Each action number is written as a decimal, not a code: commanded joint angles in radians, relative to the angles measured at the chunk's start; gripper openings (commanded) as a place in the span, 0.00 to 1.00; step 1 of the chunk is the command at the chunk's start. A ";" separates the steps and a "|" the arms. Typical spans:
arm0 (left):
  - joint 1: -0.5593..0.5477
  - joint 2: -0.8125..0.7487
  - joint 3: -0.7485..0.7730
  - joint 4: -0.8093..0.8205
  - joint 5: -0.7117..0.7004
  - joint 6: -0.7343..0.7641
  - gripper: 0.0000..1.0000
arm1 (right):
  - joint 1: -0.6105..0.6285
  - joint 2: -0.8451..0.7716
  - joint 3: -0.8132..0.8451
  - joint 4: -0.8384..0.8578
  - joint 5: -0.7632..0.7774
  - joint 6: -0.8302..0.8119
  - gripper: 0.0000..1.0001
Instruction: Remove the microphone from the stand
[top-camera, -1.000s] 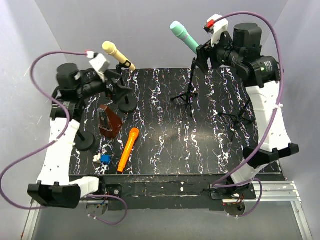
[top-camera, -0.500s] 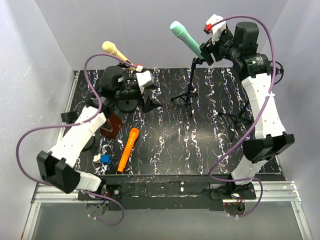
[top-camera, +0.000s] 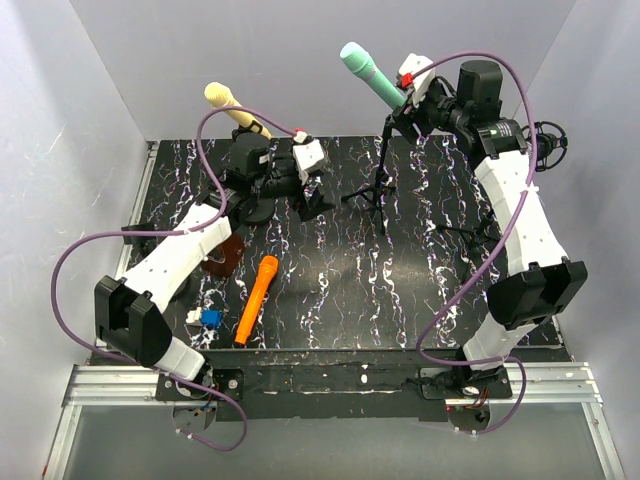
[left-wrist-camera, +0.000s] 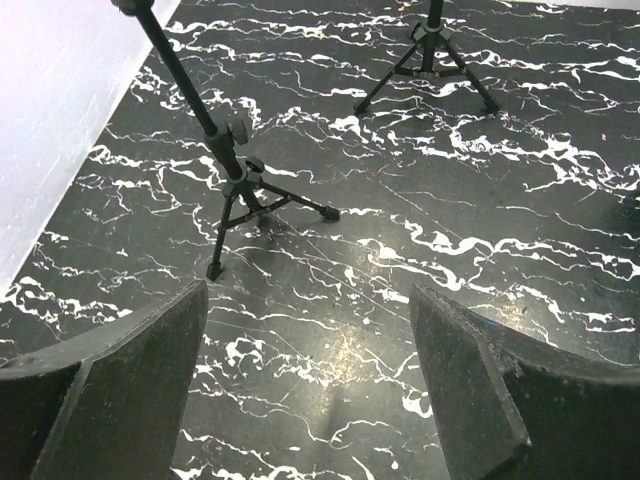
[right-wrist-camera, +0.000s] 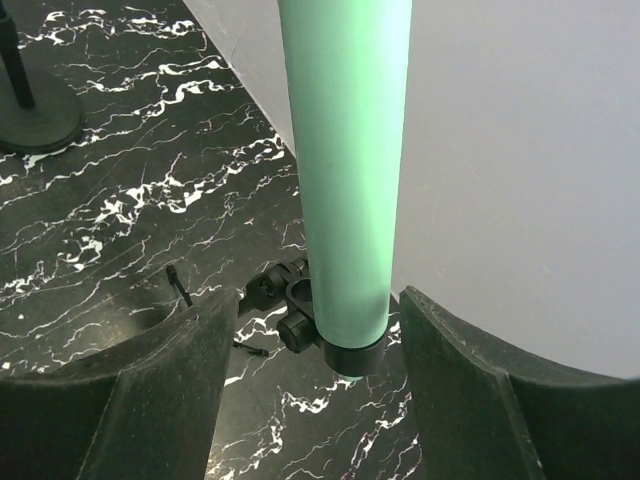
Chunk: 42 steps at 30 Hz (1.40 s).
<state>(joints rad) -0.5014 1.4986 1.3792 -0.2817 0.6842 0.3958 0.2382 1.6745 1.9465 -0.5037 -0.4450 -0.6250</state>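
A teal microphone (top-camera: 366, 70) sits tilted in the clip of a black tripod stand (top-camera: 381, 172) at the back of the table. My right gripper (top-camera: 409, 104) is open right at the microphone's lower end. In the right wrist view the teal microphone (right-wrist-camera: 346, 150) and its clip (right-wrist-camera: 300, 308) lie between the spread fingers (right-wrist-camera: 150, 400) of the right gripper (right-wrist-camera: 318, 300), with gaps on both sides. My left gripper (top-camera: 318, 196) is open and empty, high over the table left of the stand. In the left wrist view the left gripper (left-wrist-camera: 308, 290) faces the tripod stand (left-wrist-camera: 236, 175).
A yellow microphone (top-camera: 231, 105) stands on a round-base stand (top-camera: 254, 207) at the back left. An orange microphone (top-camera: 256, 296) lies on the table. A brown object (top-camera: 222, 256) and a small blue-white item (top-camera: 206, 317) are at the left. A second tripod (top-camera: 470, 232) stands at the right.
My left arm has swung right, from beside the yellow microphone's stand to the table's middle. My right gripper has moved a little left, closer round the teal microphone's lower end.
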 joint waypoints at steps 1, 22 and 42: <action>-0.031 -0.008 0.040 0.047 -0.054 -0.002 0.81 | 0.000 0.002 0.011 0.082 0.006 -0.010 0.72; -0.166 0.403 0.131 0.559 -0.459 -0.224 0.74 | 0.004 0.010 -0.043 0.079 0.011 -0.061 0.51; -0.243 0.736 0.428 0.711 -0.713 -0.270 0.44 | 0.012 0.011 -0.055 0.042 0.026 -0.036 0.48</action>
<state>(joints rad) -0.7433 2.2631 1.7596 0.3824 0.0071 0.1265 0.2436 1.7153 1.9068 -0.4198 -0.4175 -0.6834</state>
